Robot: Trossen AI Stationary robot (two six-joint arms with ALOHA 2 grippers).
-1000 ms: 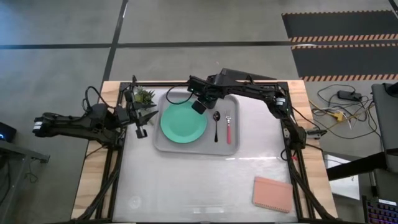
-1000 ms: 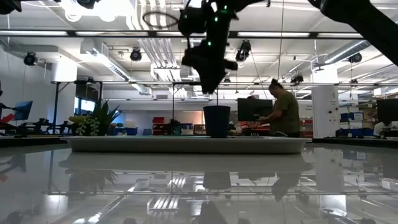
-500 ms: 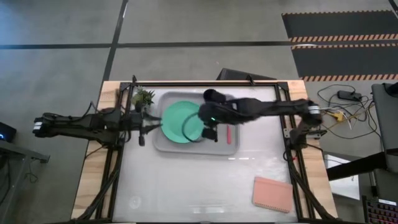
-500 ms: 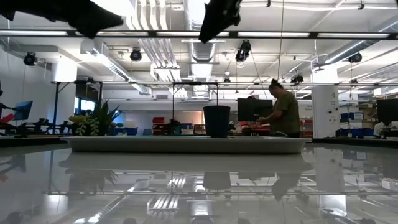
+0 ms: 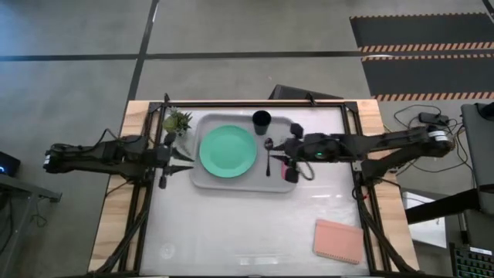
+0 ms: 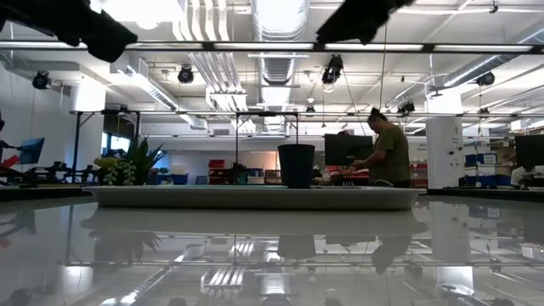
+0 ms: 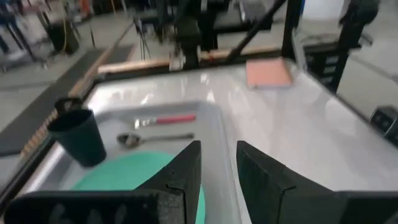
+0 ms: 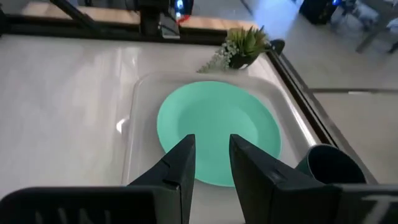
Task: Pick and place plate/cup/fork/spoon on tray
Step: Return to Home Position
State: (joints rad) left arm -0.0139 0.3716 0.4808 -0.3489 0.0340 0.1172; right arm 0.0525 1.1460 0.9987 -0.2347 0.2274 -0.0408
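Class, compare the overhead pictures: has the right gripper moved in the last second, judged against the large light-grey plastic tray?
Yes. The right gripper has moved from above the light-grey tray's far edge to its right edge, away from the small dark cup.

Place: a robotics lab or workshop hall
Ceiling: exposed ducts, pipes and hanging lamps
Floor: grey concrete with dark lines and a hazard-striped mat
Rig: a surface on a dark metal frame, cables beside it
Background: benches with monitors, blue bins, a person at a workstation
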